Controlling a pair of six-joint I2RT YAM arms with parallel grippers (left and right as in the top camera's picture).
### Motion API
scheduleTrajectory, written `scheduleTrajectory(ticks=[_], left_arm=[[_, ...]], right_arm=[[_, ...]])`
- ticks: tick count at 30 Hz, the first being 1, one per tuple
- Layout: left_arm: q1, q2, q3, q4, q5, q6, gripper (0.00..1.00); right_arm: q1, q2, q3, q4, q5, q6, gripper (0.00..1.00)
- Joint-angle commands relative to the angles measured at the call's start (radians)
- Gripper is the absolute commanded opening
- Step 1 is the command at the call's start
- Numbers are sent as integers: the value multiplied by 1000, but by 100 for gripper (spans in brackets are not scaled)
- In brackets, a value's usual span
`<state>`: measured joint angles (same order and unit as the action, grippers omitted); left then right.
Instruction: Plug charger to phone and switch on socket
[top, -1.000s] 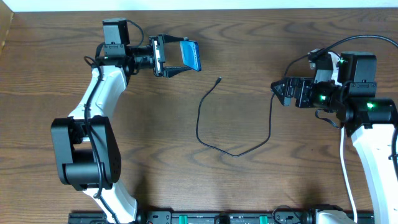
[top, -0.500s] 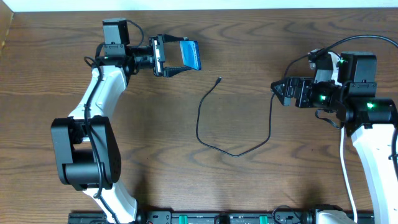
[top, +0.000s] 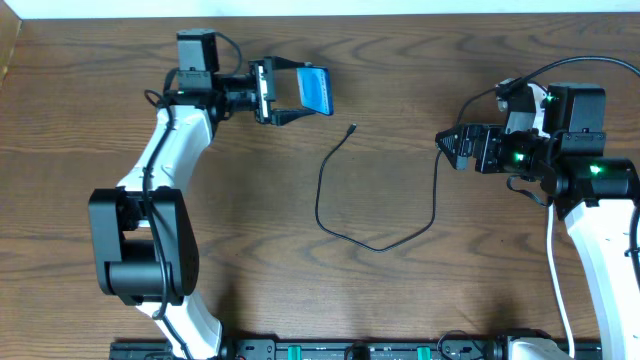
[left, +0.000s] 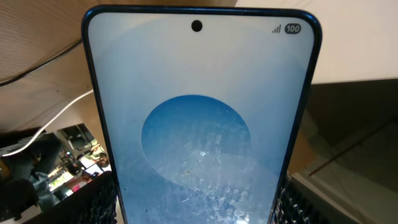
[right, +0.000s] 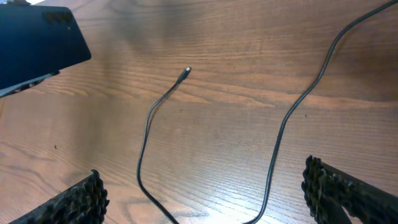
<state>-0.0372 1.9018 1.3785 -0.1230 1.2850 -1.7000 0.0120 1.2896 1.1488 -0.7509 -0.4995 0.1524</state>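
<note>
Shifted slightly to the right since the earlier frame are the left gripper (top: 300, 88) and the phone (top: 317, 90) clamped between its fingers; the cable and the right arm are unchanged. At the upper left of the wooden table (top: 250, 260), the phone is held tilted, blue screen facing back toward the wrist. In the left wrist view the screen (left: 198, 124) fills the frame, with a camera hole at the top centre and a "100" battery mark at the top right; the dark textured pads (left: 102, 199) are seen at both lower edges. Right of the phone, apart from it, the charger (top: 318, 200) is laid in a loose loop on the table, its plug tip (top: 353, 127) pointed up and right, untouched. At the right edge, the right gripper (top: 447, 145) is aimed leftward, near the cable's far run. In the right wrist view its fingers (right: 81, 202) are spread apart on nothing, with the charger (right: 144, 155), its tip (right: 185, 74) and the phone's dark back (right: 37, 43) ahead.
</note>
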Motion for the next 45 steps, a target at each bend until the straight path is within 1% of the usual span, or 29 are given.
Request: scheduleTrajectory(ticks=[1,16,24,31,38,45], left_arm=[[-26,-16,15,6,-14,31,65],[-94,-16,15,5,-14,47,65],[-113,-16,15,6,-14,50,65],[-115,-16,15,5,-15,67,65],[-115,-16,15,5,-22,88,65],[-115,-16,15,5,-21,92,65]], right_arm=[[24,5,19,7,-9,11,99],[180,5,19,159,-8,47,99],[261,15,19,280,-3,71,98],[325,63,19,381,5,132,94],[410,151,19,551,34,171,91],[446,196,19,583,116,192,88]])
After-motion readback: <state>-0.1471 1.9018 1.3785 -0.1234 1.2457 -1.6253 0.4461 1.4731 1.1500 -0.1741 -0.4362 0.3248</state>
